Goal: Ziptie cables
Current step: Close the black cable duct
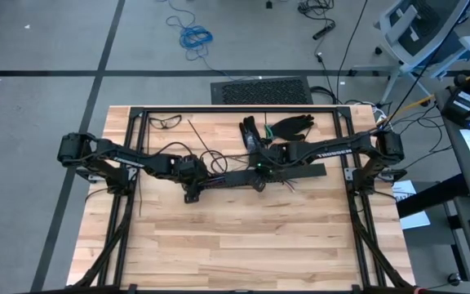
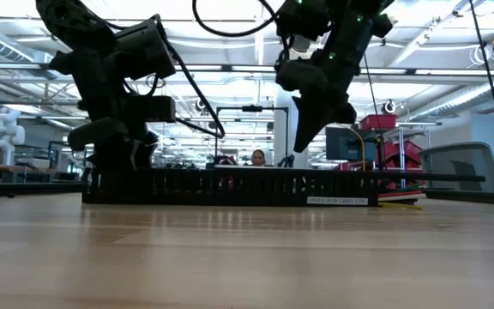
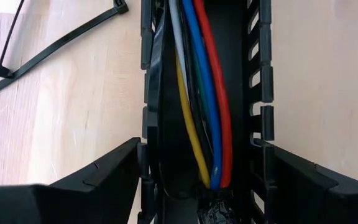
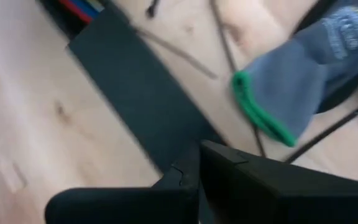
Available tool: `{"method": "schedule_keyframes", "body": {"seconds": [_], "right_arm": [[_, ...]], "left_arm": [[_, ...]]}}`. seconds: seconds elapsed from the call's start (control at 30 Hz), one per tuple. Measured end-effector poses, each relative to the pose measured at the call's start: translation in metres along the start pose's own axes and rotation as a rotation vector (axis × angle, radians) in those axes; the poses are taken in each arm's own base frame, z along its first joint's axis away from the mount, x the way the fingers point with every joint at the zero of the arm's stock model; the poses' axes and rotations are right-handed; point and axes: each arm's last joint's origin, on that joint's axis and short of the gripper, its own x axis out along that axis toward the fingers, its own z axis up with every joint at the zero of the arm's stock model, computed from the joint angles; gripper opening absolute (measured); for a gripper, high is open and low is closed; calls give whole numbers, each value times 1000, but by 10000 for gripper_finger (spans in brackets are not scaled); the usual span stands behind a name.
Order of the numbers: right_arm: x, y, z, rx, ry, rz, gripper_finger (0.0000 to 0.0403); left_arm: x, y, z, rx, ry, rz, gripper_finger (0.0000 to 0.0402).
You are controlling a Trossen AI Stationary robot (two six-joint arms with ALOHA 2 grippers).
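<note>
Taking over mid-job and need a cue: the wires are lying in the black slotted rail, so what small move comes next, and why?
Probably send the shut right gripper to pick up a ziptie. The cables already lie in the rail, the open left gripper straddles that rail, and the zipties lie loose on the table, with none around the bundle.

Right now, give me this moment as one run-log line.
left gripper: open, straddling slotted rail | cables: in rail | zipties: loose on table | right gripper: shut, above rail

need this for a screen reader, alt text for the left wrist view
Coloured cables lie lengthwise inside a black slotted rail, with the left tool open astride the rail. Dark zipties lie on the wooden table beside it.
</note>
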Motion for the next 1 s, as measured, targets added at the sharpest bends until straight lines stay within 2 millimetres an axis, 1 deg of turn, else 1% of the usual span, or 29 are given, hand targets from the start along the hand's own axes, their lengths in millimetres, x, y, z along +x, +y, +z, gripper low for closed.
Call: {"method": "schedule_keyframes", "body": {"seconds": [0.2,0.3,0.7,0.83,1.0], "right_arm": [[2,-10,4,35,22,7,0],[8,-12,4,38,52,22,0],[10,-7,4,38,44,46,0],[20,-8,3,37,56,20,0],[32,-5,2,28,75,30,0]], "left_arm": [[0,0,0,-1,0,0,292],[0,0,0,-1,0,1,292],[0,0,4,-6,-39,5,292],[0,0,5,-8,-54,6,292],[0,0,5,-30,-51,5,292]]}}
